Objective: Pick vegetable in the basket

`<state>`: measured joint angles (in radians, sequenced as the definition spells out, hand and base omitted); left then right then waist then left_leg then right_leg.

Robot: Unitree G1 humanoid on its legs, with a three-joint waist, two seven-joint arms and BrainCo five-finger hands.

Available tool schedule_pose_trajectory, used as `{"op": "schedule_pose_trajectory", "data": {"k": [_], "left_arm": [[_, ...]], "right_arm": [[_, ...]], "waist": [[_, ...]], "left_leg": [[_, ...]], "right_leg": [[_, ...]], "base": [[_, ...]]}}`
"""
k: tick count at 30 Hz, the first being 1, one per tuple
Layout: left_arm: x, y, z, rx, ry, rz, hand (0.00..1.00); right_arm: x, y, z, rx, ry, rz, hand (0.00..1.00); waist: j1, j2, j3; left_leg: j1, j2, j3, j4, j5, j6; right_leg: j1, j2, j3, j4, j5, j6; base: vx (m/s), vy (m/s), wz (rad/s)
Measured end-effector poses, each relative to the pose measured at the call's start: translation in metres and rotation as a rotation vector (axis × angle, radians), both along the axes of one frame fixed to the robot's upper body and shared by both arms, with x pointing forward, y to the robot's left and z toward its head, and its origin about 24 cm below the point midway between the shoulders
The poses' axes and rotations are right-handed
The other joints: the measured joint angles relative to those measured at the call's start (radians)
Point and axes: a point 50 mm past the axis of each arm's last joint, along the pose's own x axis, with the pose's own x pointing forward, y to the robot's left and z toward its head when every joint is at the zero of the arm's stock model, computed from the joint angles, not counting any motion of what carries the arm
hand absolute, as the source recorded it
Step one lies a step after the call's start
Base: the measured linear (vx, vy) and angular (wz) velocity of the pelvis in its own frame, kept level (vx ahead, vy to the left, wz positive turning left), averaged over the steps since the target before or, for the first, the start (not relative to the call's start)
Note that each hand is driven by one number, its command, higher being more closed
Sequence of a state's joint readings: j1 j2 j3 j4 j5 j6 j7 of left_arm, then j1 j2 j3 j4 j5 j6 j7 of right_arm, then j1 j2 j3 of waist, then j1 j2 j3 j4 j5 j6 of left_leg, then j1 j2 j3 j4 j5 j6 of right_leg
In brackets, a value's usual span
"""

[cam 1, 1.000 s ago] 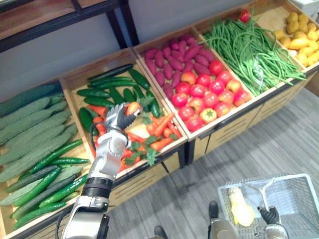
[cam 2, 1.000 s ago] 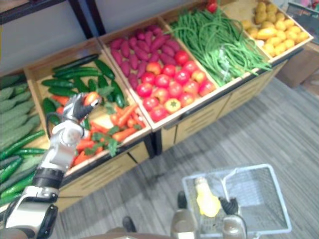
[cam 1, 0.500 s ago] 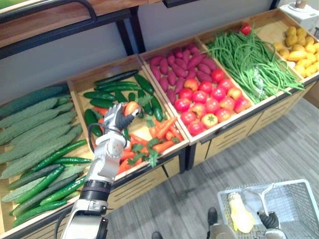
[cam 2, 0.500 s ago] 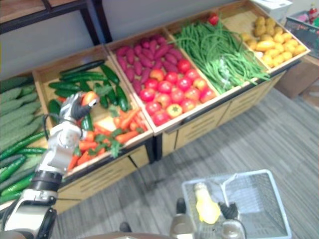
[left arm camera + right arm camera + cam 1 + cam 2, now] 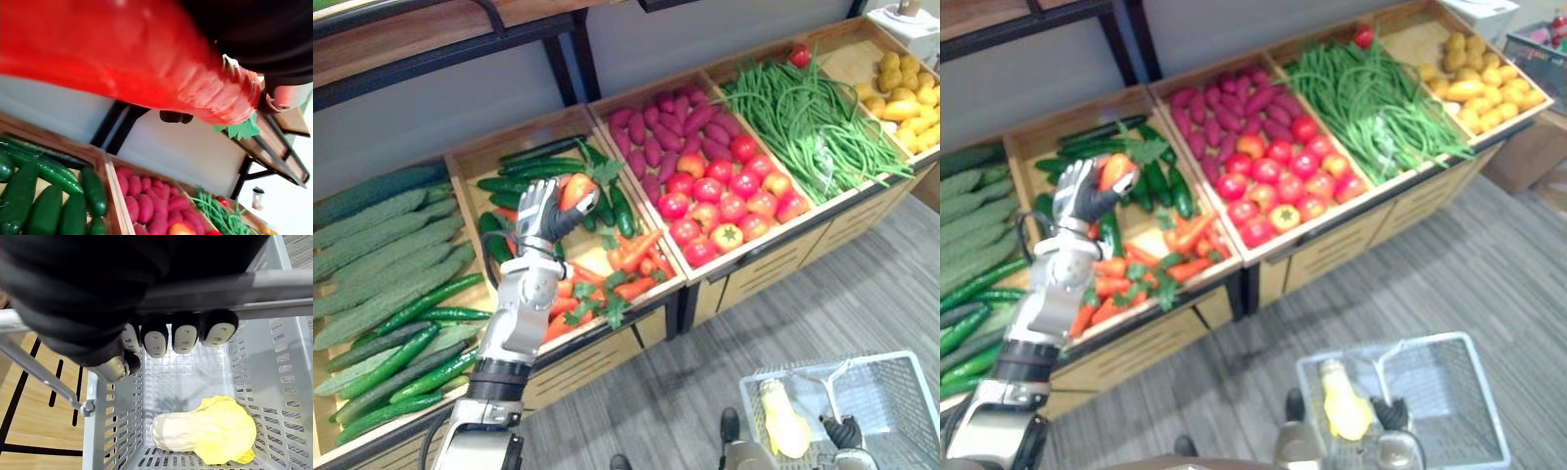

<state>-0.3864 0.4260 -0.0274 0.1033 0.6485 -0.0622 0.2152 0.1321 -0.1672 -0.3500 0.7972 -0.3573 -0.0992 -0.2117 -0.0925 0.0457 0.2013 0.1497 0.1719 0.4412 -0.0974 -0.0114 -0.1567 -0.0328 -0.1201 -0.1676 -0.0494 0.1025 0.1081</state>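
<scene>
— What is lying in the wooden crates (image 5: pixel 773 257)?
— Bumpy gourds (image 5: pixel 372 245) are filling the leftmost one, with long cucumbers (image 5: pixel 401 357) lying along its near edge. In the next crate, dark cucumbers (image 5: pixel 524 166) are lying at the back and loose carrots (image 5: pixel 631 257) with green tops are lying nearer the front.
— And further right?
— Purple sweet potatoes (image 5: pixel 666 122) are sitting behind red tomatoes (image 5: pixel 724 191) in the third crate. Green beans (image 5: pixel 803 117) are spreading across the fourth, and yellow potatoes (image 5: pixel 906 83) are heaping up in the last.
— What is surrounding them?
— A black shelf frame (image 5: pixel 560 70) is standing behind the crates, and a grey plank floor (image 5: pixel 666 392) is stretching out in front of them
</scene>
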Motion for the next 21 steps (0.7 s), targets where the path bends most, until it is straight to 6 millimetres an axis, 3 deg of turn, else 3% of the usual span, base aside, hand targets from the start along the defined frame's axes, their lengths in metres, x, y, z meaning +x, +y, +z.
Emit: {"op": "schedule_pose_trajectory", "data": {"k": [5, 11, 14, 21], "left_arm": [[-0.011, -0.018, -0.003, 0.041, -0.009, -0.114, 1.0], [-0.019, -0.046, -0.015, 0.121, 0.054, -0.292, 1.0], [-0.022, -0.054, -0.019, 0.105, 0.07, -0.353, 1.0], [-0.028, -0.074, -0.03, 0.13, 0.104, -0.453, 1.0]], "right_arm": [[0.014, -0.025, 0.022, -0.116, -0.043, 0.057, 1.0], [0.052, -0.065, 0.072, -0.357, -0.106, 0.248, 1.0], [0.074, -0.068, 0.094, -0.449, -0.126, 0.392, 1.0], [0.109, -0.063, 0.121, -0.521, -0.173, 0.538, 1.0]], "waist": [[0.012, 0.0, 0.0], [0.008, 0.0, 0.0], [0.009, 0.0, 0.0], [-0.039, 0.003, 0.0]], "left_leg": [[0.019, -0.001, 0.033, 0.0, -0.01, 0.0], [0.055, -0.005, 0.084, 0.0, -0.025, -0.005], [0.08, -0.006, 0.128, 0.0, -0.037, -0.009], [0.109, -0.023, 0.213, 0.0, -0.059, -0.009]], "right_leg": [[0.0, 0.006, 0.034, -0.004, 0.006, 0.0], [-0.001, 0.014, 0.088, -0.004, 0.01, 0.004], [-0.004, 0.024, 0.129, -0.004, 0.014, 0.004], [-0.028, 0.032, 0.218, -0.005, 0.029, 0.013]], "base": [[-0.02, -0.009, -0.19], [-0.02, -0.008, -0.27], [-0.02, -0.01, -0.37], [-0.02, -0.013, -0.36]]}}
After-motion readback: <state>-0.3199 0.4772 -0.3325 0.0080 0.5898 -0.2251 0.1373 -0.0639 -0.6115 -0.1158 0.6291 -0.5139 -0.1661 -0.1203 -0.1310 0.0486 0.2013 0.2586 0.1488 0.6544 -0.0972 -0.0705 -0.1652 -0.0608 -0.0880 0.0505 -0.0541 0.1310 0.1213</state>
